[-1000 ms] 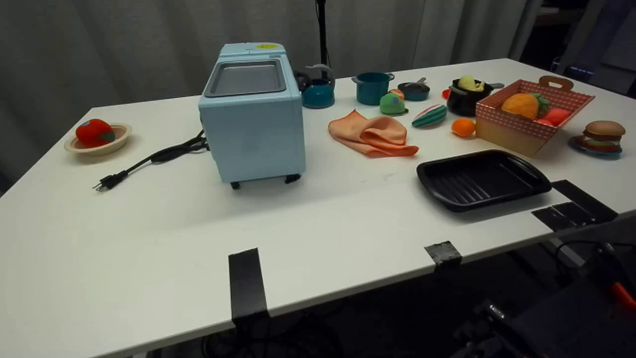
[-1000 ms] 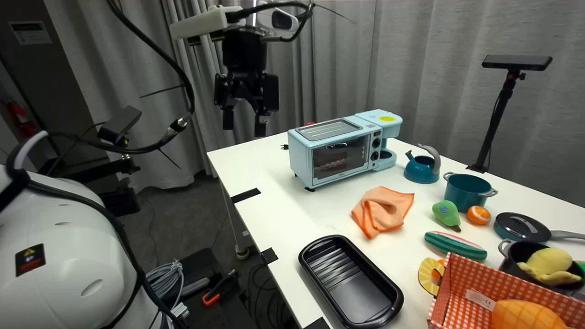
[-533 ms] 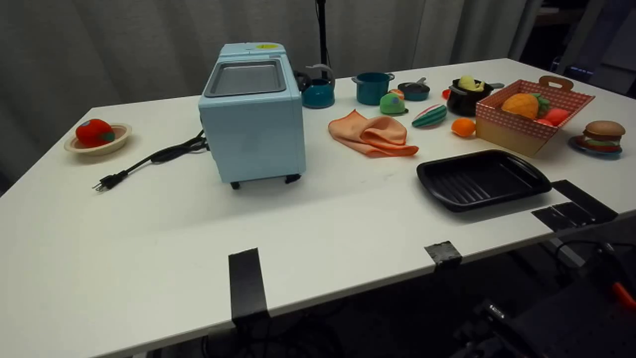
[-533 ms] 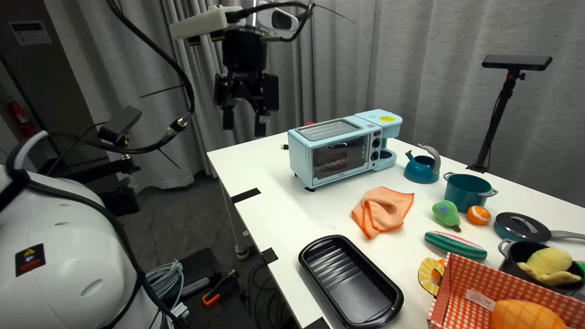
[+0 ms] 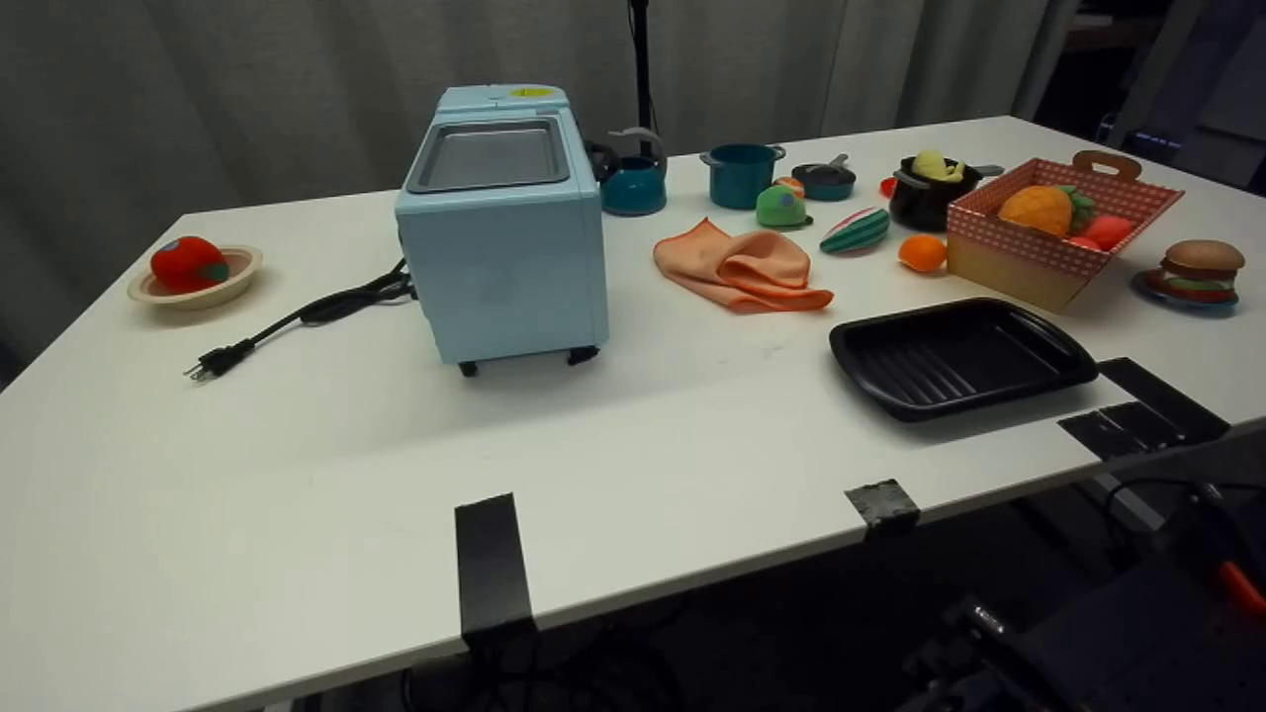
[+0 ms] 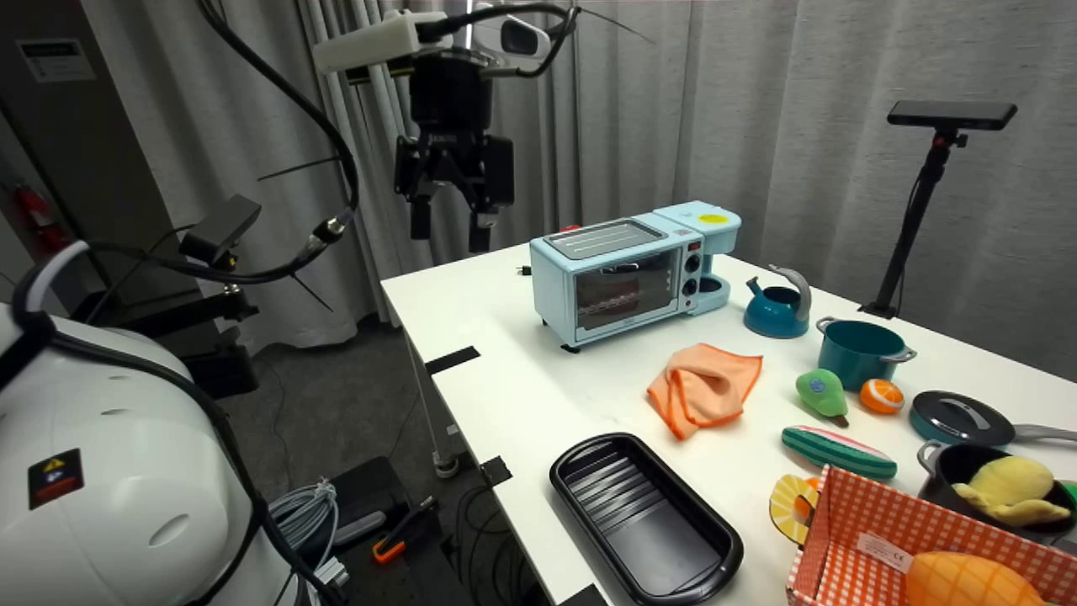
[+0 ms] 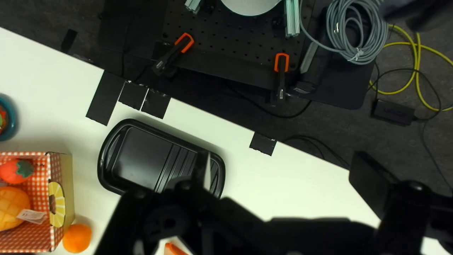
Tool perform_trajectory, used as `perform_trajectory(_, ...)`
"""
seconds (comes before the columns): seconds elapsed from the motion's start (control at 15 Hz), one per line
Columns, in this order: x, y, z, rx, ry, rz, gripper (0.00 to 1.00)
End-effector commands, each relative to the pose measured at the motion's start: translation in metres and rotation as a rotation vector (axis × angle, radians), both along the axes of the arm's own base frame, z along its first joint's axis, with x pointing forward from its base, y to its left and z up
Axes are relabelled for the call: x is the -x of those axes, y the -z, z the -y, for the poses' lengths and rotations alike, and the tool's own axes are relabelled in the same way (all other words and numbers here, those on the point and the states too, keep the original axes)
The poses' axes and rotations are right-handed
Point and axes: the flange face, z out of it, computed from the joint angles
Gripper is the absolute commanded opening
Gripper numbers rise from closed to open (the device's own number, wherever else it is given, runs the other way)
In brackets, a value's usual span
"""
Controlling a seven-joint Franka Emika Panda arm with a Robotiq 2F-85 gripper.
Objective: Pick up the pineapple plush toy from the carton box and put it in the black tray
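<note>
The orange-yellow pineapple plush toy (image 5: 1036, 210) lies in the carton box (image 5: 1007, 274), seen also in an exterior view (image 6: 969, 581) and at the left of the wrist view (image 7: 13, 207). The box has a red checked lining and holds red toys beside the pineapple. The black tray (image 5: 994, 346) lies on the table in front of the box; it also shows in the wrist view (image 7: 141, 156), partly hidden by a finger. My gripper (image 6: 450, 229) hangs high, well above and away from box and tray. Its fingers (image 7: 370, 184) stand wide apart with nothing between them.
A light-blue toaster oven (image 6: 623, 286) stands tall at mid-table. An orange cloth (image 6: 707, 389), a watermelon-like toy (image 6: 839, 452), a teal pot (image 6: 858, 353) and a black pot (image 5: 918, 203) lie behind the tray. An orange (image 5: 923, 252) and a burger toy (image 5: 1202, 267) flank the box.
</note>
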Motion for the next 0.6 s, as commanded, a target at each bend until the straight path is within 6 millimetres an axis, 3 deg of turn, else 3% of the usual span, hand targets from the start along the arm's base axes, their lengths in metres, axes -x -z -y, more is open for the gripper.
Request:
perform_trajectory(0.0, -0.007, -0.004, 0.020, 0.011, 0.028, 0.016, 1.00)
perform_trajectory(0.27, -0.020, -0.011, 0.079, 0.035, 0.110, 0.026, 1.00)
perform_trajectory(0.53, -0.037, -0.016, 0.162, 0.062, 0.211, 0.091, 1.00)
